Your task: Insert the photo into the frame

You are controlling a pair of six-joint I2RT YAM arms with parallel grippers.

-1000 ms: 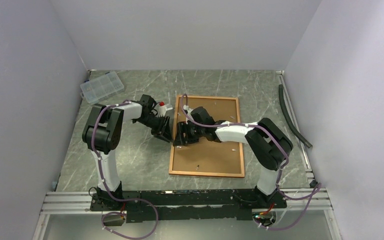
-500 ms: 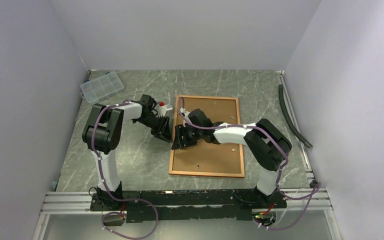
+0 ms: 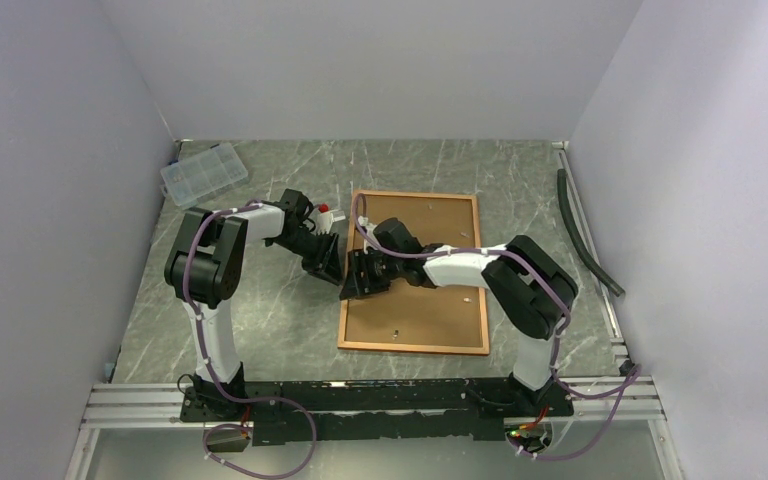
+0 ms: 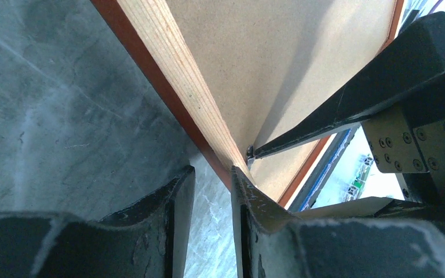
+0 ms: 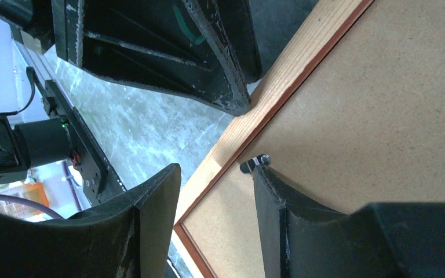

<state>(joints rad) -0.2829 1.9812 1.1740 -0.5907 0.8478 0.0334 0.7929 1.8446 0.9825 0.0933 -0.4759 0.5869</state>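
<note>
**While the frame lies back-up, both grippers meet at its 9 o'clock rail**

Where the green marbled table (image 3: 260, 310) spreads out from the arm bases, the frame (image 3: 415, 348) lies flat near its middle. The frame's tan back faces up, and the brown backing board (image 3: 430, 310) sits inside it. From 9 o'clock, the left gripper (image 4: 211, 174) rests low on the table, its fingers only narrowly parted with bare table between them. One fingertip is right at the frame's red-orange outer edge. Just beside it, the right gripper (image 5: 217, 171) straddles the same rail with its fingers spread and clamping nothing. One finger is over the table; the other is over the board, at a small metal tab (image 5: 255, 163). A clear compartment box (image 3: 203, 172) sits at the table's 10 o'clock, and a black hose (image 3: 585, 235) lies along 3 o'clock.
</note>
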